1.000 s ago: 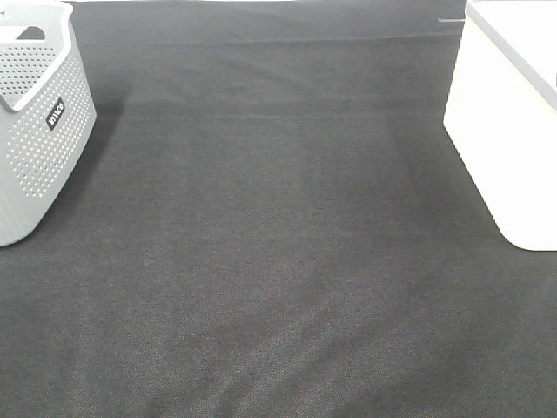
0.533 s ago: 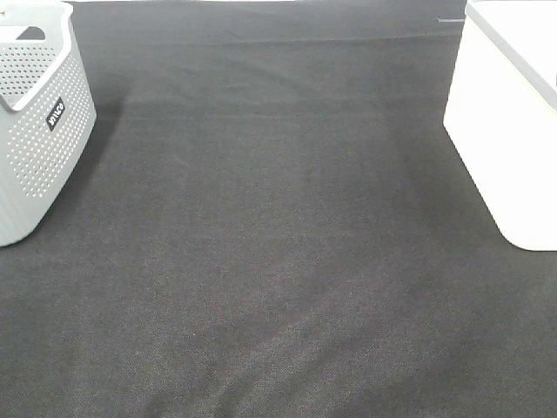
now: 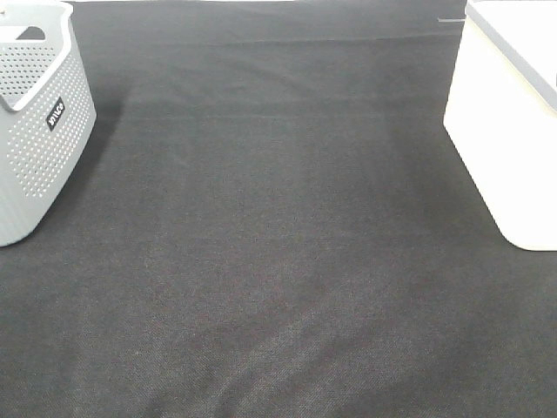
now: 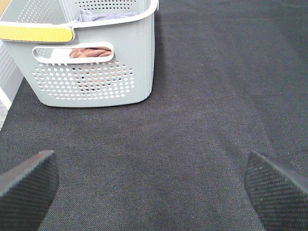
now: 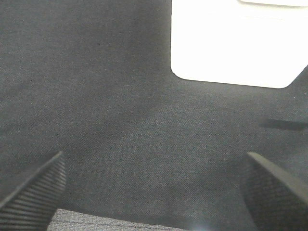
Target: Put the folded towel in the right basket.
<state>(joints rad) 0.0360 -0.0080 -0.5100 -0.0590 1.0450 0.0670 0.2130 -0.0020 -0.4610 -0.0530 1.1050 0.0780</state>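
Note:
The right basket (image 3: 513,122) is white with smooth walls and stands at the right edge of the table; it also shows in the right wrist view (image 5: 236,43). Folded towels lie in the grey perforated left basket (image 3: 39,122): a reddish-brown towel (image 4: 89,52) shows through its handle slot and a grey-purple towel (image 4: 103,15) over its rim. My left gripper (image 4: 154,192) is open and empty, low over the cloth a short way from the grey basket (image 4: 91,72). My right gripper (image 5: 154,187) is open and empty, short of the white basket. Neither gripper shows in the exterior high view.
A dark grey cloth (image 3: 278,244) covers the table between the two baskets. A yellow strip (image 4: 36,32) runs along the grey basket's rim. A lighter grey band (image 5: 110,224) shows at the edge of the right wrist view; I cannot tell what it is.

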